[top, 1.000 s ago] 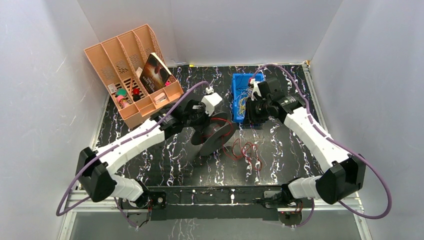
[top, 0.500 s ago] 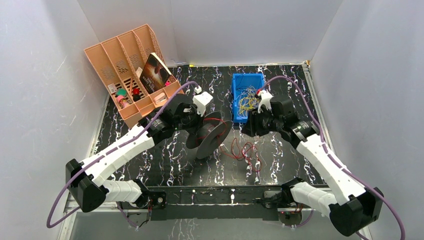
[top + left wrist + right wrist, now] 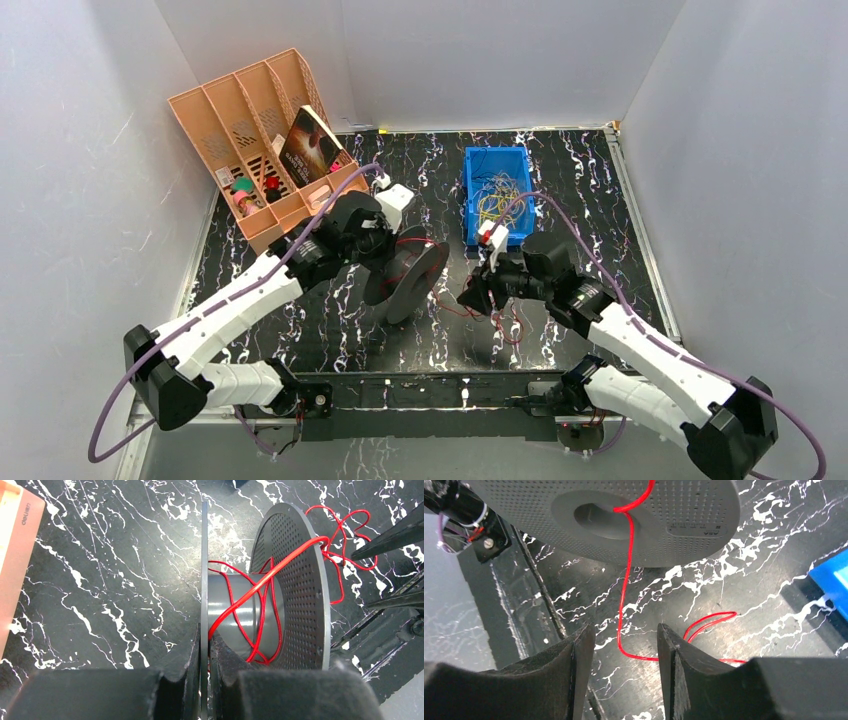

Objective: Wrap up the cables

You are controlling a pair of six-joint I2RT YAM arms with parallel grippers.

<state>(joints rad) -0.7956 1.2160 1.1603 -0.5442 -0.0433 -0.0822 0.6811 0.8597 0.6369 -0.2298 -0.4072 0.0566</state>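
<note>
Few turns of the cables (image 3: 272, 575) sit on the spool (image 3: 405, 280) hub. Most slack lies loose on the table (image 3: 300, 300), middle toward the near edge, just right of the spool. Left gripper (image 3: 204, 645) clamps the spool flange. Right gripper (image 3: 624, 630) is spread, straddling a strand, holding nothing. Bulk of winding looks undone.

Bright even light, soft shadows, wrist cams blurry nr lens
</note>
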